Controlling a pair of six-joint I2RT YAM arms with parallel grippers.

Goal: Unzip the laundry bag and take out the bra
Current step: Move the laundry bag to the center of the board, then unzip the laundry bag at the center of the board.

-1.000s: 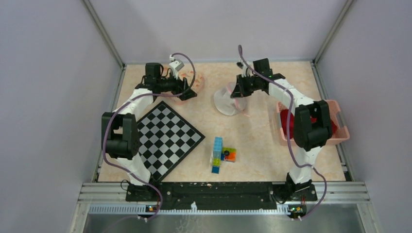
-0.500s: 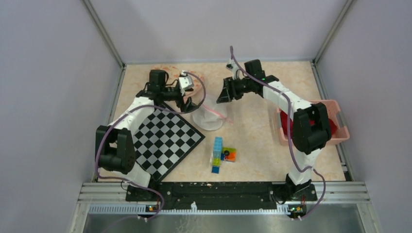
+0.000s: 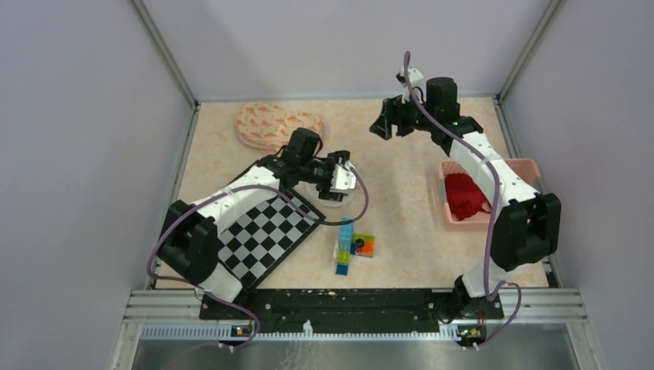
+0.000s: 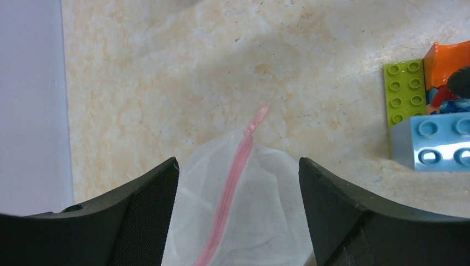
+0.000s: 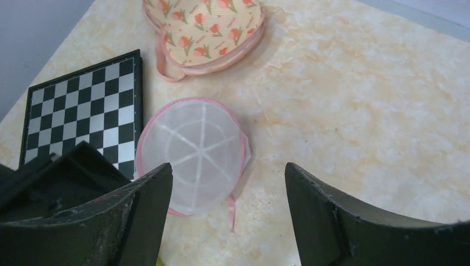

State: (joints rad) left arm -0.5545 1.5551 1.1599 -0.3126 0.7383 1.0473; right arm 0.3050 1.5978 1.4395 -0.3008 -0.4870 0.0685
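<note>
The bra [image 3: 274,123], peach with a tulip print, lies outside the bag at the back left of the table and shows in the right wrist view too, bra [image 5: 202,27]. The laundry bag [image 3: 330,196], white mesh with a pink zipper, lies flat beside the chessboard's corner. My left gripper [image 3: 340,179] hangs over it, open, and the laundry bag [image 4: 244,221] fills the gap between the two fingers. My right gripper [image 3: 383,123] is raised at the back, apart from everything, open and empty. It looks down on the round laundry bag [image 5: 194,155].
A chessboard [image 3: 262,223] lies at the left front. Stacked toy bricks [image 3: 351,245] stand just in front of the bag. A pink basket [image 3: 532,208] holding red cloth [image 3: 465,196] sits at the right edge. Walls close in three sides.
The right gripper opened, let go of the bag and drew back and to the right. The left arm swung from the bra over to the bag, which now lies nearer and further left.
</note>
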